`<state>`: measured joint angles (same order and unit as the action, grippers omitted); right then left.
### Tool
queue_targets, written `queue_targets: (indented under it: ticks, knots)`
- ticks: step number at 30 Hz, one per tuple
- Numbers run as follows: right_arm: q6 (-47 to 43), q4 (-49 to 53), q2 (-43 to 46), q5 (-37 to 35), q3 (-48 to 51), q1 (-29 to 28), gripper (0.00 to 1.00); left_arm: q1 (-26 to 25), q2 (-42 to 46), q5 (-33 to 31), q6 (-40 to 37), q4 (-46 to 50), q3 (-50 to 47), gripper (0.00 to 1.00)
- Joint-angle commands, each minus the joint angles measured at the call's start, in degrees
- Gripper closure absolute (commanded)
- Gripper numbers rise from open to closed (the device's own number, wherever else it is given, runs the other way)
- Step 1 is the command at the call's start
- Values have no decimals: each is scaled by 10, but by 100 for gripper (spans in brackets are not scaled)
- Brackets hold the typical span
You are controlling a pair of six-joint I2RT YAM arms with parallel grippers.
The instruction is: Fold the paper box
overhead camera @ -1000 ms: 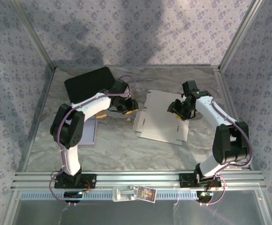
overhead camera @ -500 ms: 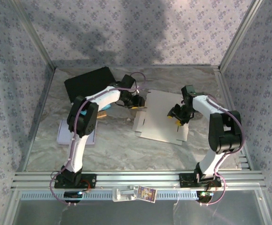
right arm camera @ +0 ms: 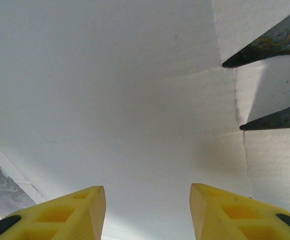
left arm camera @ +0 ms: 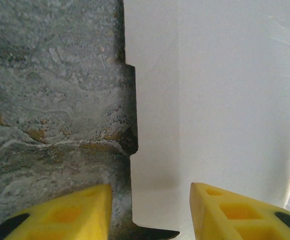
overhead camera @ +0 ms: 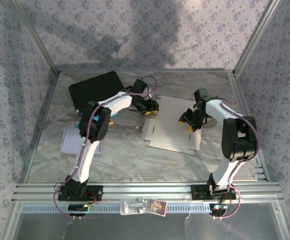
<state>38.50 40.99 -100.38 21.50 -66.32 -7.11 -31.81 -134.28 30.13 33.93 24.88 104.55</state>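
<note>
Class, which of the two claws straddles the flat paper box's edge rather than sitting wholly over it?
The left claw: one finger over the marble table, the other over the paper box. The right claw has box beneath both.

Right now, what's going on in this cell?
Two arms are working on a flat white paper box blank lying unfolded on the grey marbled table. The left gripper hovers open at the blank's left edge, one finger over the table and one over the paper. The right gripper hangs open over the blank's right part. Neither holds anything; no flap is folded yet.
</note>
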Motion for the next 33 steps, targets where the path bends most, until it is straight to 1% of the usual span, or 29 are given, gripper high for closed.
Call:
queue_targets:
  ticks: [1,3,6,7,14,19,21,30,33]
  knots:
    - [-12,5,-18,6,-14,7,51,4,-11,19,19,2,8,56]
    - [-15,6,-25,9,-15,9,51,4,-6,23,33,-19,-10,56]
    - [-20,8,-36,11,-15,10,51,6,-5,49,76,-76,-31,56]
    - [-20,9,-38,11,-29,11,51,5,-5,53,87,-91,-35,57]
    - [-20,7,-45,15,-34,18,52,14,10,73,139,-173,-73,59]
    - [-20,7,-51,24,-36,23,52,16,28,90,180,-249,-106,62]
    - [-40,9,-54,27,-40,25,52,16,34,95,194,-276,-118,62]
    - [-53,13,-65,44,-49,35,52,20,60,95,229,-347,-168,66]
    - [-57,14,-68,50,-54,37,52,24,68,98,250,-395,-190,67]
